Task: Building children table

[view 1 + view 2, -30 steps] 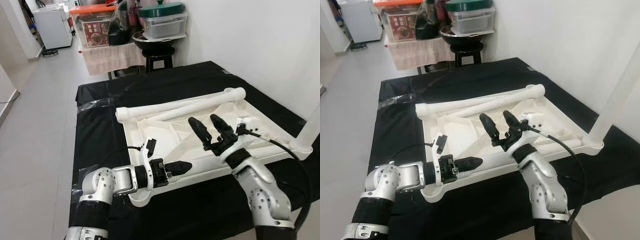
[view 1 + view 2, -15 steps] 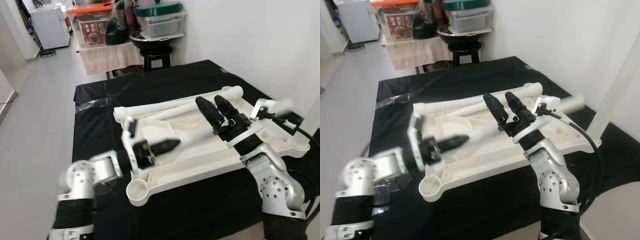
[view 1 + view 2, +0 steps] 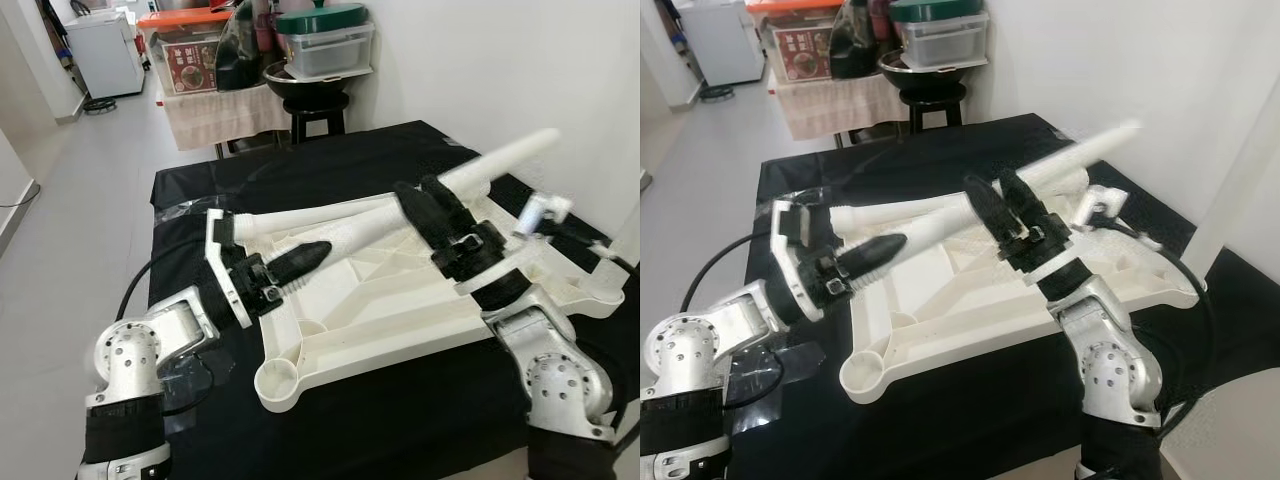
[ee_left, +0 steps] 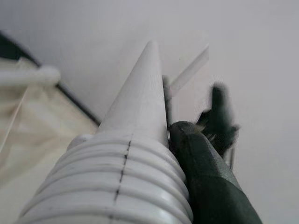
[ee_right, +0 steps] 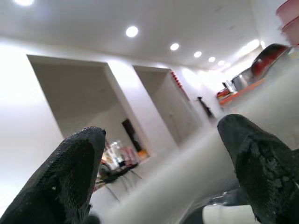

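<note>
White ribbed-end table leg (image 3: 400, 205) pinched in left claw (image 3: 300, 262), right claw (image 3: 430, 200) spread.

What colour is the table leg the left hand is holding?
White; the table leg, gripped by the left hand, shows best in the left eye view.

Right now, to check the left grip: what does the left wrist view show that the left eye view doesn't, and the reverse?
The left wrist view adds the ridged threads on the table leg, pressed against one black finger. The left eye view adds the upturned white tabletop on the black cloth, and the right gripper open at the leg's middle. Both show the left gripper shut on the leg's threaded end.
</note>
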`<state>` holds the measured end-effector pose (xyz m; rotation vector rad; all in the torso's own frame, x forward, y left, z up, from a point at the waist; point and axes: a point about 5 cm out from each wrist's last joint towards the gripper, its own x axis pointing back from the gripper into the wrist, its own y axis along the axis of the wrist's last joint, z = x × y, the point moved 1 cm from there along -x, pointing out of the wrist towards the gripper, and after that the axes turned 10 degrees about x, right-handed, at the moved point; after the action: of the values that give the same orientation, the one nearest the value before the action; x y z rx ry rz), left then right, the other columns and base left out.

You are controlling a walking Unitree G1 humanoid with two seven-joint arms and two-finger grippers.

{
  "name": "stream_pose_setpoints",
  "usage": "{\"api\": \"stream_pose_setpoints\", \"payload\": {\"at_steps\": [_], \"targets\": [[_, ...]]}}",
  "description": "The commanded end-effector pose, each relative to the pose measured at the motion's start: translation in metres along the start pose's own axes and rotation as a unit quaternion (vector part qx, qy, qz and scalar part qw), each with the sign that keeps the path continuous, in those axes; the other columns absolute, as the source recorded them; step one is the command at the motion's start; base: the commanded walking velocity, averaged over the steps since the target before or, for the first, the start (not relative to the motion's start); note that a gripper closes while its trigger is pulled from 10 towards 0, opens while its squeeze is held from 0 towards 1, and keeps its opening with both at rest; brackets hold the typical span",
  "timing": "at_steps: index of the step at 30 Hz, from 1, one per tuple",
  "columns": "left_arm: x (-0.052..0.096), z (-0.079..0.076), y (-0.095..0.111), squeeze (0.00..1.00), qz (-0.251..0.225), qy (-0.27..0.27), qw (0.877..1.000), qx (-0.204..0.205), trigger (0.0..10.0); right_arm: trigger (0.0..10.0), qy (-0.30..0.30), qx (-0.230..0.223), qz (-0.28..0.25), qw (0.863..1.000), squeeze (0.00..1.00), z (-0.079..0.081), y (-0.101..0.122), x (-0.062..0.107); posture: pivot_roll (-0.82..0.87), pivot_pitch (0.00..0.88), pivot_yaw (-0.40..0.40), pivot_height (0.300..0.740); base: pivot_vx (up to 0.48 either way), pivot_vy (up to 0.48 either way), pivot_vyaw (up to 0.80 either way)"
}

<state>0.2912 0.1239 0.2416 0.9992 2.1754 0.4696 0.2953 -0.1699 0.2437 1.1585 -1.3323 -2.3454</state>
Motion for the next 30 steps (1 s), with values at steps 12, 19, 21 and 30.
{"api": "stream_pose_setpoints", "payload": {"at_steps": [12, 19, 21, 30], "targets": [[0.000, -0.028, 0.008, 0.00, -0.027, -0.091, 0.995, -0.020, 0.0, 10.0, 0.057, -0.057, 0.036, 0.996, 0.00, 0.015, -0.023, 0.006, -0.04, 0.000, 0.022, 0.740, 0.000, 0.000, 0.00], [-0.002, -0.026, -0.004, 0.00, -0.012, -0.094, 0.996, 0.001, 0.0, 10.0, 0.103, -0.080, 0.012, 0.991, 0.00, 0.030, -0.018, -0.005, -0.04, 0.000, 0.022, 0.740, 0.000, 0.000, 0.00], [-0.002, -0.023, -0.011, 0.00, -0.009, -0.091, 0.996, 0.014, 0.0, 10.0, 0.120, -0.089, 0.001, 0.989, 0.00, 0.034, -0.013, -0.008, -0.04, 0.000, 0.023, 0.740, 0.000, 0.000, 0.00], [-0.005, -0.021, -0.024, 0.00, 0.002, -0.095, 0.995, 0.040, 0.0, 10.0, 0.189, -0.110, -0.021, 0.976, 0.00, 0.052, -0.007, -0.019, -0.04, 0.000, 0.027, 0.740, 0.000, 0.000, 0.00]]}}
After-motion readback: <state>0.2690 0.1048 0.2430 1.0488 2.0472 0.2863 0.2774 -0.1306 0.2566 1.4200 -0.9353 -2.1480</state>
